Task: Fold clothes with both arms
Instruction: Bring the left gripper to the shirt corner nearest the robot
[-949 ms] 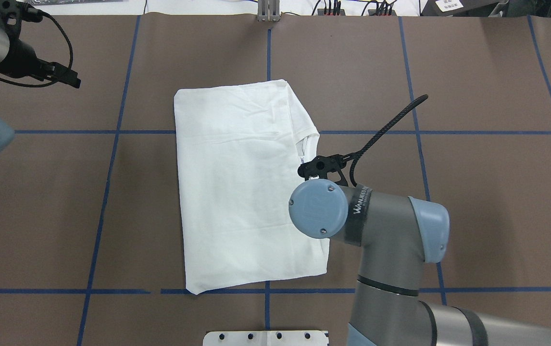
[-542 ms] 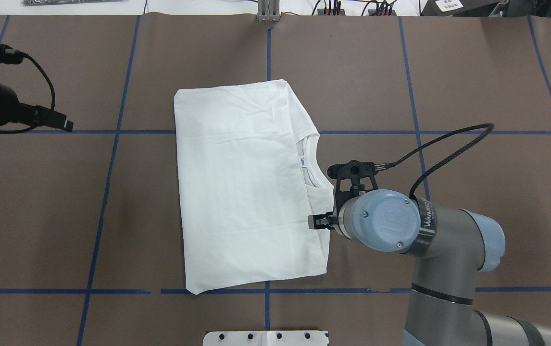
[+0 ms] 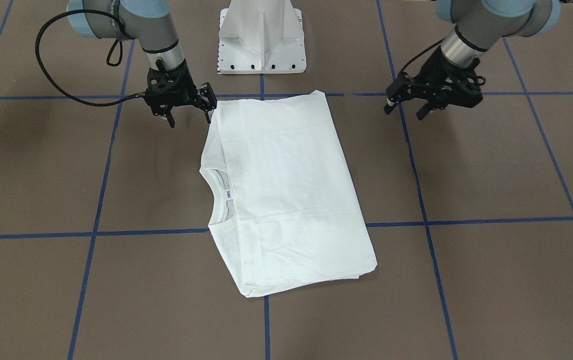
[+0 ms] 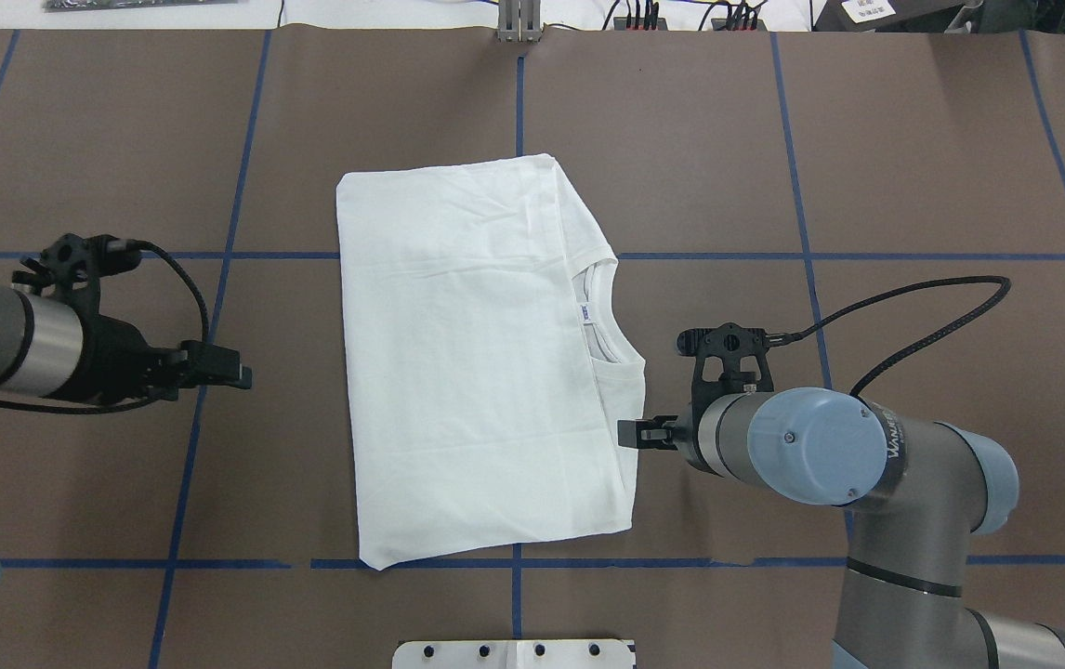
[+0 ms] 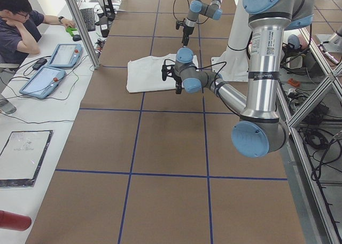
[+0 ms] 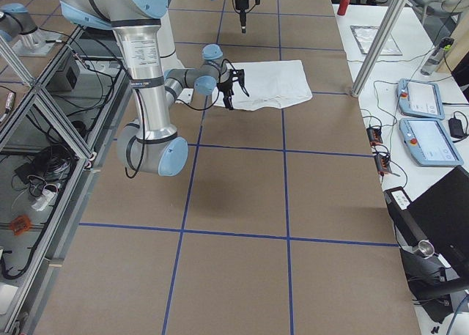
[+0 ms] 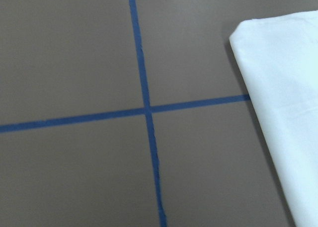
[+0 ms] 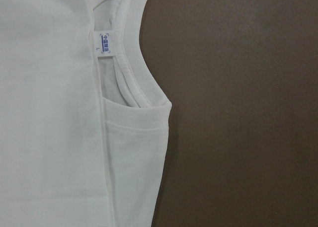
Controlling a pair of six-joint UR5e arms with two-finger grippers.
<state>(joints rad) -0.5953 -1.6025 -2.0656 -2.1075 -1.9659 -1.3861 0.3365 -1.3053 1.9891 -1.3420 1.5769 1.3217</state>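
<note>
Both jaws standing apart, the right gripper [image 3: 190, 121] is hovering at the neckline-side edge of the folded white shirt [image 4: 477, 372]. The left gripper [image 3: 404, 113], likewise spread, is hanging well apart from the opposite edge. Between them the shirt is lying flat on the brown surface [image 4: 913, 139], stretching farther away.

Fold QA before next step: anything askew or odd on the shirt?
Mostly neat. The white shirt sits slightly skewed to the blue tape lines, and its neckline with the blue-printed label juts past the folded top layer toward the right gripper, so that edge is uneven. No damage visible.
</note>
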